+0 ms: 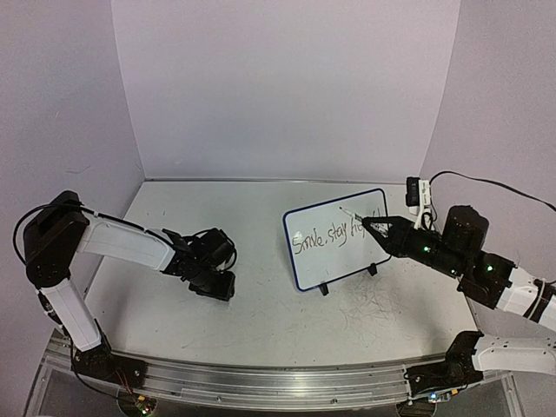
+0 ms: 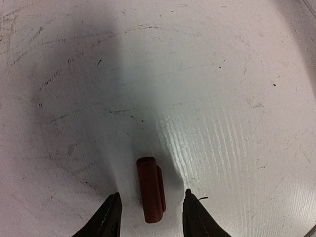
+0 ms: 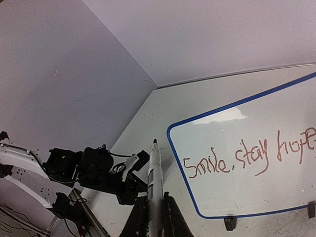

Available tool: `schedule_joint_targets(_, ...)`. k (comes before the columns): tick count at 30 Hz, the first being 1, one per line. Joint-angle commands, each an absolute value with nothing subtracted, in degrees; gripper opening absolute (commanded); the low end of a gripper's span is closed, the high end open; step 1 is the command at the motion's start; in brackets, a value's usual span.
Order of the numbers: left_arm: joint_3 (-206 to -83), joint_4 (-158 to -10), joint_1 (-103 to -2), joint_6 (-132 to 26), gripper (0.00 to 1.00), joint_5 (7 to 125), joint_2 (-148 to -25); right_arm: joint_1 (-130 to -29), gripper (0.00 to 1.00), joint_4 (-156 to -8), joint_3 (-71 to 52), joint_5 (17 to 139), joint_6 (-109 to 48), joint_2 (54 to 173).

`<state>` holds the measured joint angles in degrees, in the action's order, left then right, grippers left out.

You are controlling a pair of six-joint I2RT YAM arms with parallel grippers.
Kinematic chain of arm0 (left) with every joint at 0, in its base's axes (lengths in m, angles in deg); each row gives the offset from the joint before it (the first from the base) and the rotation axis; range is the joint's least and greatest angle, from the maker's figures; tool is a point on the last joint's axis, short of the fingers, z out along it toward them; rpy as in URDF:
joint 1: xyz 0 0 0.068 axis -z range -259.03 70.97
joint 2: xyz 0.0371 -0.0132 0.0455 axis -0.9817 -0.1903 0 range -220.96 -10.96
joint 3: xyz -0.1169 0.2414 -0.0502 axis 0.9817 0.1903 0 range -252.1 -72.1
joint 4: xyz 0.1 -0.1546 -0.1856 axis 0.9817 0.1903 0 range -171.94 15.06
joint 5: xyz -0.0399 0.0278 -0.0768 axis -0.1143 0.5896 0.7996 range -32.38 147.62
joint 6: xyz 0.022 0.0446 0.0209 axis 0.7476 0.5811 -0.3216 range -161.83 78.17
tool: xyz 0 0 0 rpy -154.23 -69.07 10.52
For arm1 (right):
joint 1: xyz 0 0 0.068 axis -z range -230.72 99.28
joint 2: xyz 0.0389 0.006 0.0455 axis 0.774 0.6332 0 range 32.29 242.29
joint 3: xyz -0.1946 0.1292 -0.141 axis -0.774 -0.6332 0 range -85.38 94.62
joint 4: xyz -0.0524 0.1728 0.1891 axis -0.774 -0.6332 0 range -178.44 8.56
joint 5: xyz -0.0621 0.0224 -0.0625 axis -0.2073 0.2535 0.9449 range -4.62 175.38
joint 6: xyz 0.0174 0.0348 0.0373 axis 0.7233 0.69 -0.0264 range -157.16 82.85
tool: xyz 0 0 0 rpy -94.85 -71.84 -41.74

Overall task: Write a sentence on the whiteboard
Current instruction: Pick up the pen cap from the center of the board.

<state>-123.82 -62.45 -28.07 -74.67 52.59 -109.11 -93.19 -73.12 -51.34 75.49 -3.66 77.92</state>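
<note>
The right gripper (image 3: pixel 154 210) squeezes the marker (image 3: pixel 154 173) at the whiteboard (image 3: pixel 222 133) — the sentence (image 3: pixel 232 160) looks nearly done, last letters left — the left gripper (image 2: pixel 151 200) is closing, about half open.

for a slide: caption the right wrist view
Right gripper grips a marker near the whiteboard; the sentence reads "Smile, stay hope"

Overhead view faces down from behind the arms, while the right wrist looks close at the same whiteboard (image 1: pixel 340 261).

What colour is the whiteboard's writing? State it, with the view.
The writing is dark red; the right wrist view shows it best.
</note>
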Motion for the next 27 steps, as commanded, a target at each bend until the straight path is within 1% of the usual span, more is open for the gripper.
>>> schedule_joint_targets(1,-126.72,-61.31,-27.60,-73.97,0.41,50.27,-110.37,-93.52,0.00,-70.11,-51.74,76.13,-3.27,77.33)
schedule_joint_targets(3,-127.10,-61.26,-27.40,-73.97,0.38,50.15,-111.02,-93.52,0.00,-70.11,-52.15,76.34,-3.13,76.73)
schedule_joint_targets(18,-125.39,-60.76,-26.12,-74.15,0.02,48.03,-111.39,-93.56,0.00,-70.99,-51.60,78.35,-2.55,75.91)
schedule_joint_targets(20,-125.04,-60.76,-26.12,-73.47,0.00,47.77,-110.24,-93.52,0.00,-71.18,-51.26,78.31,-2.29,75.85)
schedule_joint_targets(27,-125.93,-60.58,-26.20,-65.23,0.00,48.04,-103.02,-93.53,0.00,-73.70,-50.18,79.20,-2.45,75.65)
